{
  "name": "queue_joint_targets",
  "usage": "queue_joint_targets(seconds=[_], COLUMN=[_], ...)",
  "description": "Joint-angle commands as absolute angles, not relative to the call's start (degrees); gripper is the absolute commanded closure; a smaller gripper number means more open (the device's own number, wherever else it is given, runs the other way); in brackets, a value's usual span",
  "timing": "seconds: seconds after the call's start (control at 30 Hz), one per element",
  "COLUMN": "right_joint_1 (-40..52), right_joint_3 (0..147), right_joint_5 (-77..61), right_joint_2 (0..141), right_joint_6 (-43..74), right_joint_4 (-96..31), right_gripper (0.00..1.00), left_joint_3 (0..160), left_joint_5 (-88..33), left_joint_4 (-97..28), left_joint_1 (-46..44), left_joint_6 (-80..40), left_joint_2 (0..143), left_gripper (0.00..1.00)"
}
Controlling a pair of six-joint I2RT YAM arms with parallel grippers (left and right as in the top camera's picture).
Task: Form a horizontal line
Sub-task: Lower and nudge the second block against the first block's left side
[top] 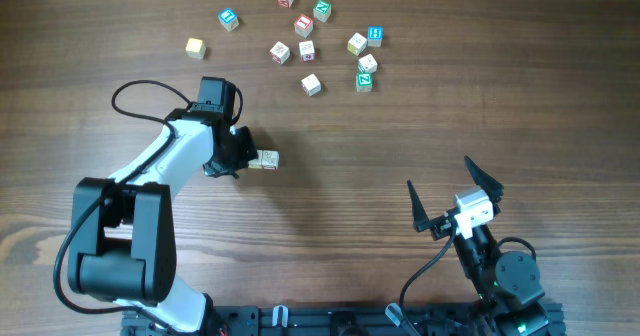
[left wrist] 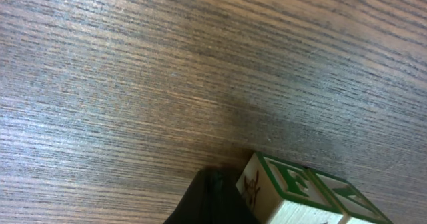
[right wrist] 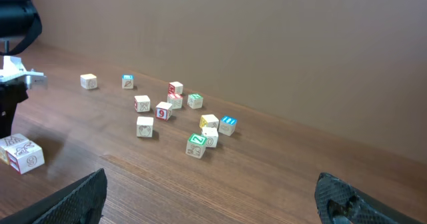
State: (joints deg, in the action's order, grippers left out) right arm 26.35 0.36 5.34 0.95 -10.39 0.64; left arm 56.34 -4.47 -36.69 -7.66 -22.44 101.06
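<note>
Wooden letter cubes: two touch edge to edge, starting my line [top: 266, 160] just beside the left claw [top: 248, 157], which is shut. Right claw [top: 438, 173] waits spread apart, well away.

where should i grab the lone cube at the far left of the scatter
Pinch the cube across two opposite side faces, coming straight down from above. It sits flat with nothing touching it, so the jaws can close on either pair.

The table [left wrist: 167, 64] is matt, fine-grained wood; the letter cubes [left wrist: 267, 191] are smooth pale wood with painted faces.
</note>
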Motion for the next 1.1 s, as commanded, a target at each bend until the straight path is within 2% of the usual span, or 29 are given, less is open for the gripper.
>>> queue_joint_targets(seconds=[0.0,0.17,0.27,0.73,1.07], right_joint_1=[26.4,26.4,26.4,26.4,26.4], right_joint_3=[0.3,0.3,0.3,0.3,0.3], right_joint_5=[5.1,5.1,5.1,5.1,5.1], right_joint_2=[0.6,0.6,0.6,0.6,0.6], right_joint_6=[-10.5,-10.5,-10.5,-10.5,-10.5], right_joint_4=[0.8,0.8,0.8,0.8,0.8], right_gripper=[0.00,0.00,0.00,0.00,0.00], left_joint_3=[56.3,56.3,56.3,56.3,56.3], left_joint_5=[-5.4,-5.7,-1.8,-8.1,-2.1], left_joint_4=[-36.4,-36.6,-33.6,-35.6,-30.8], left_joint_1=[-7.7,-7.7,-7.7,-7.7,-7.7], left_joint_6=[-23.0,-23.0,-23.0,-23.0,-23.0], left_joint_2=[101.3,101.3,101.3,101.3,101.3], left_gripper=[0.96,0.96,0.96,0.96,0.96])
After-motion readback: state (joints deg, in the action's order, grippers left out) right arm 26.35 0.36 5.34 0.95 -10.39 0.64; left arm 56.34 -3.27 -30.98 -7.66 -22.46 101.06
